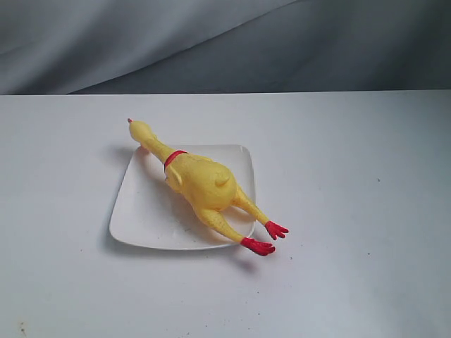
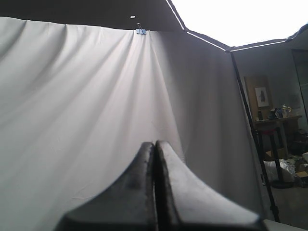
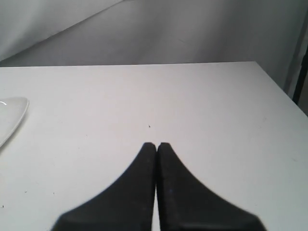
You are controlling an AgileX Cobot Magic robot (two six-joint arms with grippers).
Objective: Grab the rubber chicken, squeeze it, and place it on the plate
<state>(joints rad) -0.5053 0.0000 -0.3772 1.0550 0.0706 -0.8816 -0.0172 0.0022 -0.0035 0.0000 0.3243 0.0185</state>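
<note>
The yellow rubber chicken (image 1: 201, 184) lies diagonally across the white square plate (image 1: 141, 215) in the exterior view. Its head sticks out past the far left corner and its red feet hang over the near right edge. Neither arm shows in the exterior view. My left gripper (image 2: 155, 143) is shut with nothing in it and faces the grey backdrop cloth, away from the table. My right gripper (image 3: 156, 145) is shut and empty, low over bare white table to the right of the plate. One corner of the plate (image 3: 12, 115) shows in the right wrist view.
The white table (image 1: 352, 211) stretches around the plate on every side. A grey cloth backdrop (image 1: 225, 42) hangs behind its far edge. In the left wrist view a stand pole (image 2: 250, 134) and room clutter lie beyond the cloth.
</note>
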